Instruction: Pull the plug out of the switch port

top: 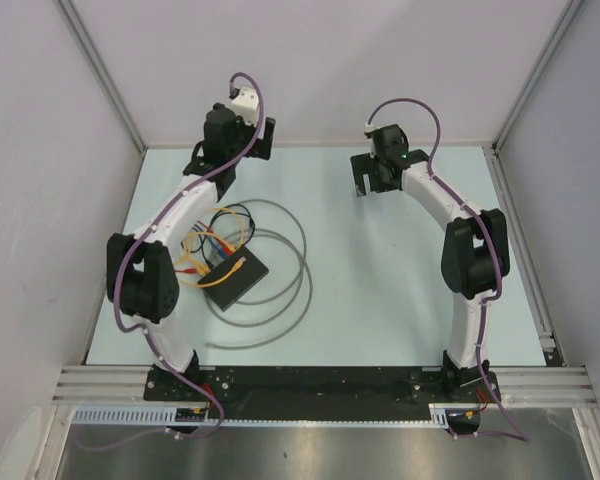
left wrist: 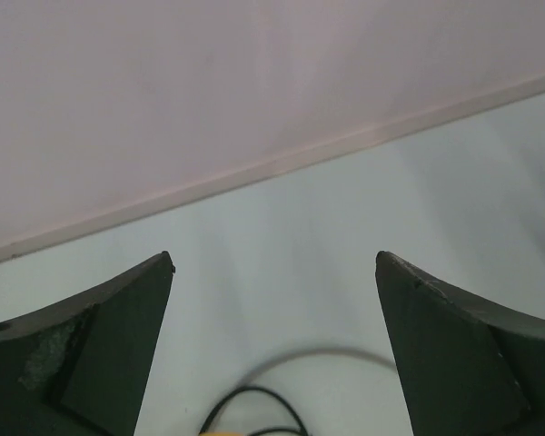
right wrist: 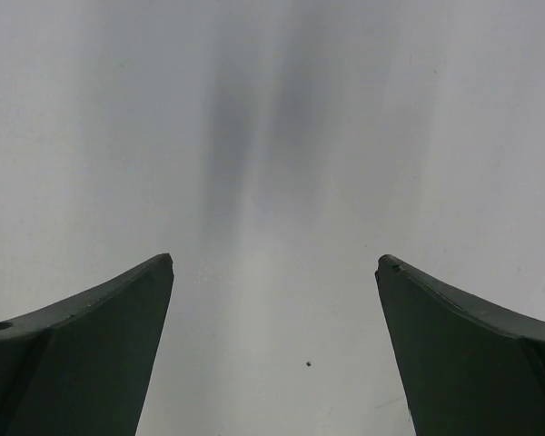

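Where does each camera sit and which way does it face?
Top external: above and behind the robot, looking down at the table; left arm, right arm whole; switch left of centre.
Left wrist: on the left arm, facing table and far wall; open left claw frames it.
Right wrist: on the right arm, facing table; open right claw frames it.
Shared: top and left wrist show the grey cable.

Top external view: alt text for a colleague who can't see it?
The black switch sits left of centre on the table, coloured cables plugged in, a grey cable looped around it. The left gripper and right gripper hang open near the far wall.
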`<control>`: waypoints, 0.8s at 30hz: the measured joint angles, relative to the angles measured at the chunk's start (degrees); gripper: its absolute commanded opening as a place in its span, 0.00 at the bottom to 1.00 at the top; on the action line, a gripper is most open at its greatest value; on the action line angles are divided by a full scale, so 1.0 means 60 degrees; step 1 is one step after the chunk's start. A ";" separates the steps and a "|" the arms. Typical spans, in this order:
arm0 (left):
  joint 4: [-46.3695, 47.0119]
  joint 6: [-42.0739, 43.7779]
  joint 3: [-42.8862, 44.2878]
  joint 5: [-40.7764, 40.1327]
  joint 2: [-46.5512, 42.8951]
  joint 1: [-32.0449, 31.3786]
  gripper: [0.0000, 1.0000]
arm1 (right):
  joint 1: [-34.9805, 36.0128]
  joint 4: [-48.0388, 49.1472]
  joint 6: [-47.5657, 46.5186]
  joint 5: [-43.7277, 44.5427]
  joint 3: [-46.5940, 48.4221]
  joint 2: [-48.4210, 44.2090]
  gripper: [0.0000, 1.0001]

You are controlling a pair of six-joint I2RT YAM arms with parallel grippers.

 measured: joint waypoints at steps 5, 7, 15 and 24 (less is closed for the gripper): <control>-0.0069 -0.0106 -0.2055 0.0299 -0.1457 0.0565 1.00 | -0.0062 -0.0036 -0.0514 -0.0288 -0.0178 -0.0153 0.98; -0.0350 -0.0044 -0.2852 0.0412 -0.2102 0.0812 1.00 | -0.0120 -0.0182 -0.0801 -0.0718 -0.0393 -0.0335 0.97; -0.3268 0.2484 -0.4091 0.3493 -0.4459 0.1861 0.89 | -0.0295 -0.0637 -0.1694 -0.2575 -0.1555 -0.1355 0.97; -0.8185 0.6127 -0.4401 0.5209 -0.5027 0.3399 0.68 | -0.0087 -0.0612 -0.2084 -0.3585 -0.2269 -0.1698 0.96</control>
